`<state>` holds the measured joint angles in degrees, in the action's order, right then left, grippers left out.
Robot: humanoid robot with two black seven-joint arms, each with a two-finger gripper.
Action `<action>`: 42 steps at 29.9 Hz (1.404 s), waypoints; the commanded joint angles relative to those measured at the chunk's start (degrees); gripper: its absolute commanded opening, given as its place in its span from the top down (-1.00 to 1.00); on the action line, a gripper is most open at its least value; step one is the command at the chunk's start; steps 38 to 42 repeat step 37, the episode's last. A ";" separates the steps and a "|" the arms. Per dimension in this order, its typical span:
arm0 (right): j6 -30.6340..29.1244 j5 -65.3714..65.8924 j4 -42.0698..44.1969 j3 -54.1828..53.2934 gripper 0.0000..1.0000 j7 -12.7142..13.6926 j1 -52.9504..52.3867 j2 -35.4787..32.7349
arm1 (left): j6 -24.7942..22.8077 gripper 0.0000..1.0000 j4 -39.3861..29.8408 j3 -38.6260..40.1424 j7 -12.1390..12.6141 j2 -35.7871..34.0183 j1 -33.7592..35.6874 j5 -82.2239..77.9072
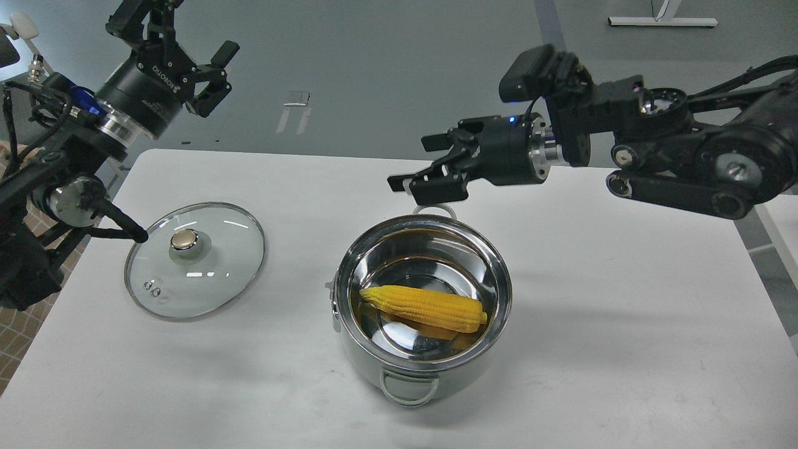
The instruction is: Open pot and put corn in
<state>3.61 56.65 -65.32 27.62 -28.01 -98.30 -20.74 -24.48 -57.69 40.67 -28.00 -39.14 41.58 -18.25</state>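
Note:
The shiny steel pot (349, 284) stands uncovered at the table's middle front, a loop handle toward me. The yellow corn cob (424, 307) lies on the pot's bottom, pointed end to the left. My right gripper (419, 173) is open and empty, raised above and behind the pot's far rim. My left gripper (206, 75) is open and empty, held high over the table's back left corner.
The round glass lid (206, 274) with a brass-coloured knob (184, 239) lies flat on the white table (623, 324), left of the pot. A black rod of my left arm (124, 222) ends just at the lid's left rim.

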 commanded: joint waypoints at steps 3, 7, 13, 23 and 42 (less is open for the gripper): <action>0.08 -14.79 11.08 -9.67 -1.00 0.01 6.36 -2.38 | -0.13 -0.95 0.12 0.29 0.00 1.08 -0.09 0.23; -0.36 -26.49 22.24 -19.78 -1.00 0.01 13.65 -1.24 | -0.83 -0.95 2.22 0.90 0.00 1.26 0.17 -0.03; -1.15 -33.27 26.74 -33.75 -1.00 0.01 21.74 -1.93 | -2.14 -0.95 8.64 2.22 4.71 5.82 1.49 0.23; -12.74 -43.81 27.44 -54.42 -1.00 0.01 36.68 -1.41 | -3.52 -0.95 20.95 2.75 4.97 16.20 5.62 0.41; -17.94 -46.72 28.32 -63.47 -1.00 0.01 44.16 -0.44 | -3.52 -0.96 20.16 4.23 10.07 21.38 5.27 0.49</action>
